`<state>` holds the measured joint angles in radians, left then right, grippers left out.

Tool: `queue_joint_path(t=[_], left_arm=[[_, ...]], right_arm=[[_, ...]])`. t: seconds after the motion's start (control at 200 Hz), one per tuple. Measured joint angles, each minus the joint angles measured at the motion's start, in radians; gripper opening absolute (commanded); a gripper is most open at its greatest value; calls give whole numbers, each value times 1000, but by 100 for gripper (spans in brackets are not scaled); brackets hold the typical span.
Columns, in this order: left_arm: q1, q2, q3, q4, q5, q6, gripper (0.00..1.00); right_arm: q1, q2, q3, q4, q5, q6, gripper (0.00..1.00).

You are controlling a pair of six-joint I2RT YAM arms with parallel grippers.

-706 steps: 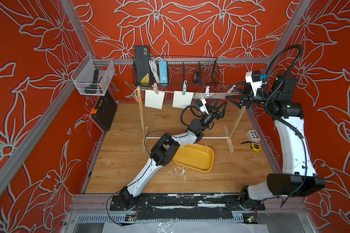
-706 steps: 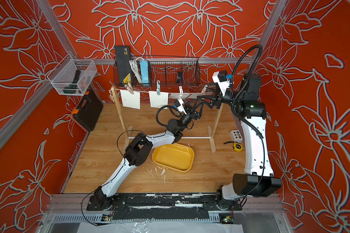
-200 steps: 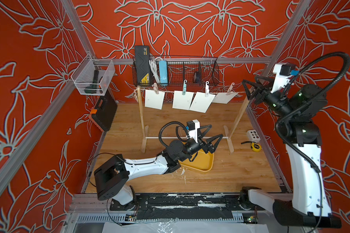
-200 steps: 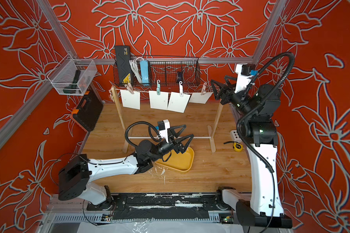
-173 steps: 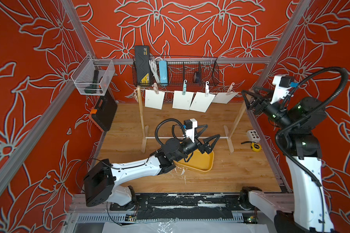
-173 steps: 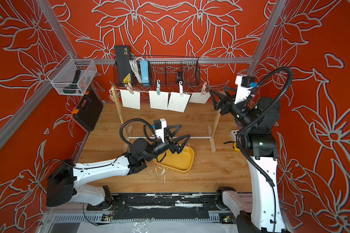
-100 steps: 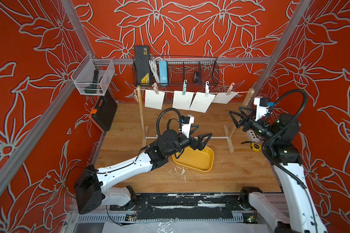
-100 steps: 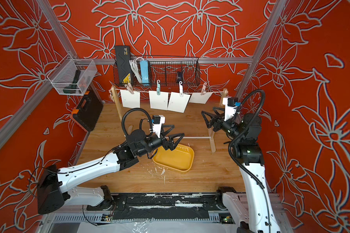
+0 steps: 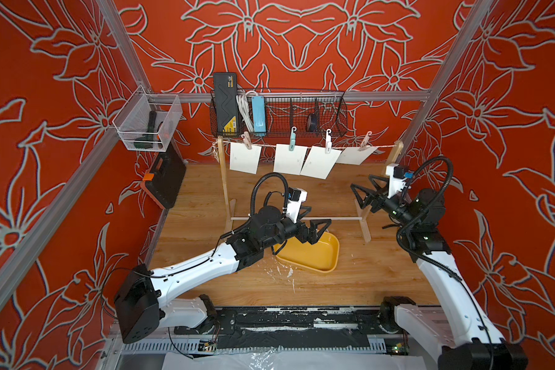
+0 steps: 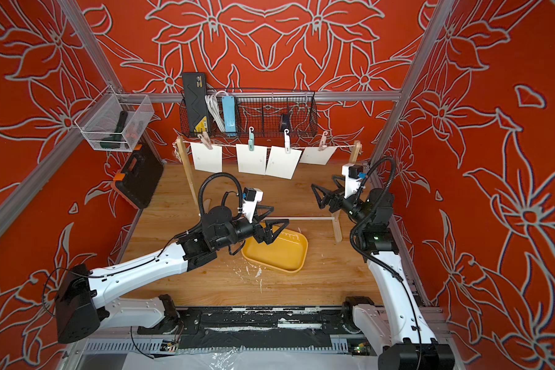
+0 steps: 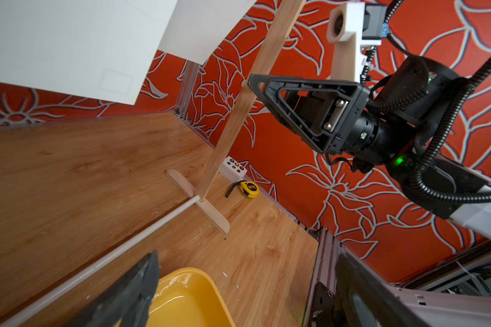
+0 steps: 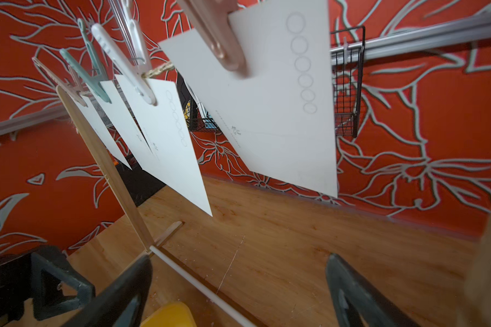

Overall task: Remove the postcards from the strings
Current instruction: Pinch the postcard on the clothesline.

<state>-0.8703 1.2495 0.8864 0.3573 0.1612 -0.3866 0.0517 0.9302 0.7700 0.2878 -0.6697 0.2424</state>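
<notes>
Postcards: four thin white rectangular paper postcards [image 9: 245,157] hang in a row on the string, none off it. In both top views they sit above the far part of the wooden surface [image 9: 205,198], near its far edge.
String: a thin beige twisted twine string [image 9: 267,146] is stretched between two slim light-wood posts [image 9: 224,179], high over the surface.
Clothespins: small pastel plastic clothespins [image 9: 292,142], one per card. They run pink, teal, white, pink from the left arm's side to the right arm's side.
Card angles: the two nearest the left arm's side hang about straight. The third is skewed, and the fourth, by the other post, is tipped up towards flat.
Left gripper: the black left gripper [image 9: 318,219] has its jaws spread wide with nothing between them. It hovers over the far rim of the tray, close to the rod and below the middle cards.
Right gripper: the black right gripper [image 9: 361,182] also has its jaws wide apart and empty. It sits beside the post on its own side, below the fourth card and touching no card. In the right wrist view the cards hang beyond its fingers [image 12: 119,294].
Tray: a shallow yellow plastic rectangular tray [image 9: 318,254] lies near the middle of the surface, on the near side of the rod.
Rod: a white horizontal rod [image 9: 346,218] joins the posts' feet.
Right edge: a small yellow tape measure [image 11: 249,189] and a white button box [image 11: 233,168] lie there.
</notes>
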Motion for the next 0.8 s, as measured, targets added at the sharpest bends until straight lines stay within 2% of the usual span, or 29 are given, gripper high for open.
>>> queue_joint_path(t=[0.215, 0.39, 0.801], left_arm=[[4, -37, -37, -6, 1, -1, 95], [13, -45, -54, -5, 3, -1, 95], [34, -45, -79, 11, 21, -3, 95]], right_arm=[[32, 100, -36, 187, 104, -128, 98], [32, 159, -11, 250, 161, -190, 98], [68, 265, 100, 302, 172, -230, 98]])
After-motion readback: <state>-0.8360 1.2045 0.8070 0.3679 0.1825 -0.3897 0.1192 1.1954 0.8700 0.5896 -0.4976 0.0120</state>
